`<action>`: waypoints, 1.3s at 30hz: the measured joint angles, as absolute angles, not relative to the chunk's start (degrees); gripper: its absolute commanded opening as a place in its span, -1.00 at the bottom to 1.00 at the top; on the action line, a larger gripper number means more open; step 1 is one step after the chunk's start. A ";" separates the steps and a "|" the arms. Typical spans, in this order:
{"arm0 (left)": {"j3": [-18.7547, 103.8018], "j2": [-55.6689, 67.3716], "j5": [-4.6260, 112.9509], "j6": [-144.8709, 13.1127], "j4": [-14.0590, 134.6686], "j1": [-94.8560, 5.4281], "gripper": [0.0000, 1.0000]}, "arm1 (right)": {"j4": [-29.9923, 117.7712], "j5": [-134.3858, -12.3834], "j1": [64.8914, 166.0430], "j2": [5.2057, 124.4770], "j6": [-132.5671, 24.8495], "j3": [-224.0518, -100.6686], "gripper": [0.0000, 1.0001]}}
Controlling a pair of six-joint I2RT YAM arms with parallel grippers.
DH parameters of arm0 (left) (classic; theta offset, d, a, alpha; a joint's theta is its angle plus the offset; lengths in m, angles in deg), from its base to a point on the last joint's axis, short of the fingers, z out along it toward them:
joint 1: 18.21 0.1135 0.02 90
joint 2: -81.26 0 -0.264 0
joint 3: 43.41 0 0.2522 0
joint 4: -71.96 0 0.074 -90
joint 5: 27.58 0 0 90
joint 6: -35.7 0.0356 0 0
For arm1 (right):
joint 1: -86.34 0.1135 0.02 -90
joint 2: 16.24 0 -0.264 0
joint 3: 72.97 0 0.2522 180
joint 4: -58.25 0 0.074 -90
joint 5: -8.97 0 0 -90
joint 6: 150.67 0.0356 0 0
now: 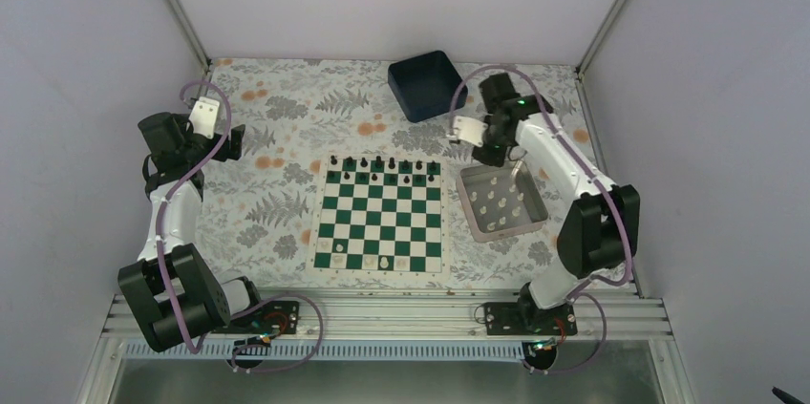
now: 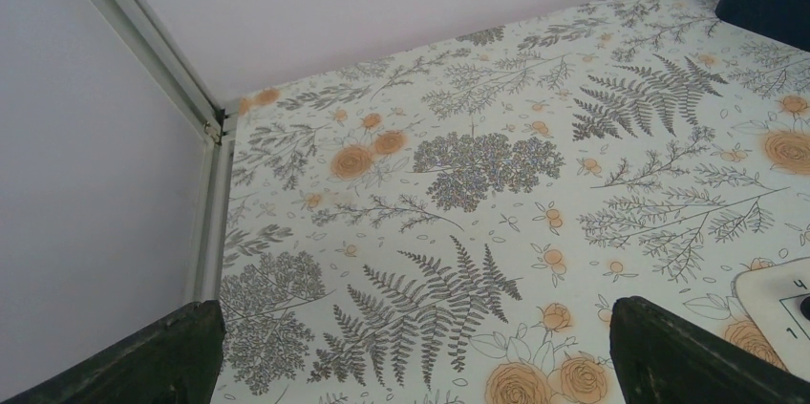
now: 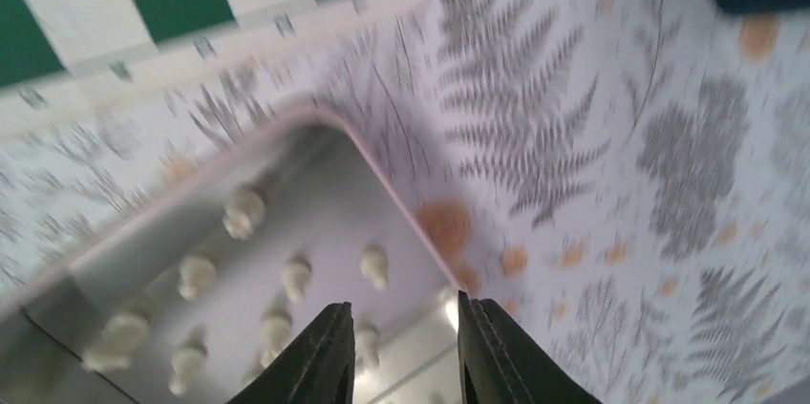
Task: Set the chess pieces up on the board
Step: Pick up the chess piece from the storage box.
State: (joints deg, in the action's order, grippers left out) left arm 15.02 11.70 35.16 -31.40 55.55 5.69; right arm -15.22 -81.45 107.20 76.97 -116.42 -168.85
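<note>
Two arms on the table, and the board [image 1: 378, 218] lies flat in the middle between them, green and white squares inside a cream border. Black pieces [image 1: 382, 167] line its far edge. Only a few white chess pieces [image 1: 384, 259] stand on the near rows, too small from above to tell which is which. Most of the white ones sit in the silver tray [image 1: 470, 203] just to the right of the board, scattered upright across its floor.

Over to the right gripper [image 3: 403, 307]: it hovers above the tray's far corner, jaws parted with a clear gap and nothing between them. Several cream pieces lie directly below its fingers in the wrist view, which is blurred. The dark blue bin [image 1: 427, 84] rests beyond, near the back wall.

On the other side, the left gripper [image 2: 415, 305] hangs well away from the board, over the floral table cover [image 2: 478, 165], fingers spread wide and empty. A corner of the board just shows at the right edge of its view.
</note>
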 measured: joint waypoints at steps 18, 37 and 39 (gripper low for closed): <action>15.02 11.70 35.16 -31.43 55.52 5.69 1.00 | -6.37 -80.88 87.88 82.00 -123.26 -156.40 -0.38; 15.02 11.68 34.92 -31.43 55.55 5.69 1.00 | -2.45 -80.91 86.22 83.68 -123.28 -149.79 -0.49; 15.02 11.68 34.83 -31.40 55.55 5.69 1.00 | -2.17 -80.88 86.15 83.85 -123.26 -149.77 -0.59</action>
State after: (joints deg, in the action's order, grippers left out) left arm 15.02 11.68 34.83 -31.40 55.55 5.69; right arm -2.17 -80.88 86.15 83.85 -123.26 -149.77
